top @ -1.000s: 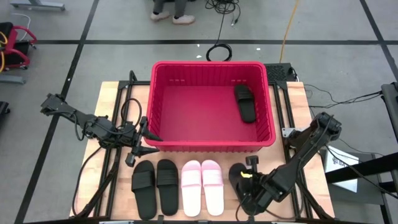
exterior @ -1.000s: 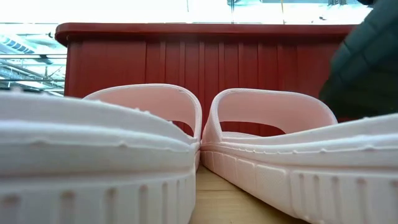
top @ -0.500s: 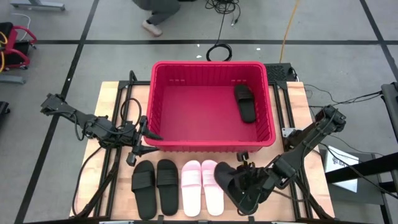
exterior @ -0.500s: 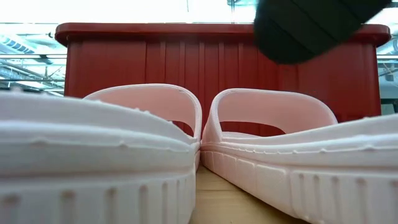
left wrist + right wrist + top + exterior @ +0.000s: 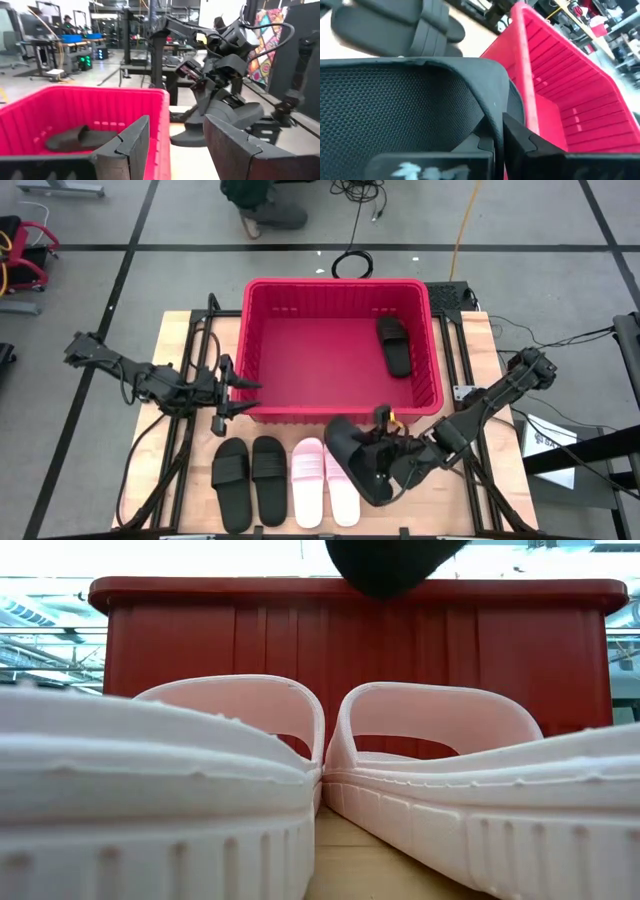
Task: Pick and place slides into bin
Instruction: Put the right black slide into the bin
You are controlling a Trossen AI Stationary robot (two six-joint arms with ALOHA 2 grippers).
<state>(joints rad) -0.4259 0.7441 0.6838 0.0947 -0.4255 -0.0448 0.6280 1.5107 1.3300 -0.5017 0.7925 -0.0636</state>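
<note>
High view: the right gripper point(image 5: 385, 463) holds a black slide point(image 5: 355, 460) lifted above the table, just in front of the red bin's point(image 5: 340, 410) near wall and partly over the pale pink pair point(image 5: 325, 480). A second black slide point(image 5: 394, 345) already lies inside the bin at its far right. The black pair point(image 5: 250, 475) waits on the table to the left of the pink pair. The left gripper point(image 5: 228, 392) waits beside the bin's near left corner.

Low view: the two pink slides point(image 5: 430, 790) fill the foreground, touching at their inner edges, with the bin's ribbed wall point(image 5: 250, 640) behind. A dark rounded shape point(image 5: 390, 560), apparently the carried slide, hangs in front of the rim.

Left wrist view: the left fingers point(image 5: 130, 145) stand apart with nothing between them. Across the bin's corner, the right arm carries its slide point(image 5: 225, 117).

Right wrist view: the textured sole of the held slide point(image 5: 395, 110) fills the view, clamped by the fingers point(image 5: 520, 137); the bin's rim point(image 5: 525, 75) lies just ahead.

Step in hand: carrying the second slide to the bin.

Next move: judged from here, lift over the rim, travel inward, then release.
</note>
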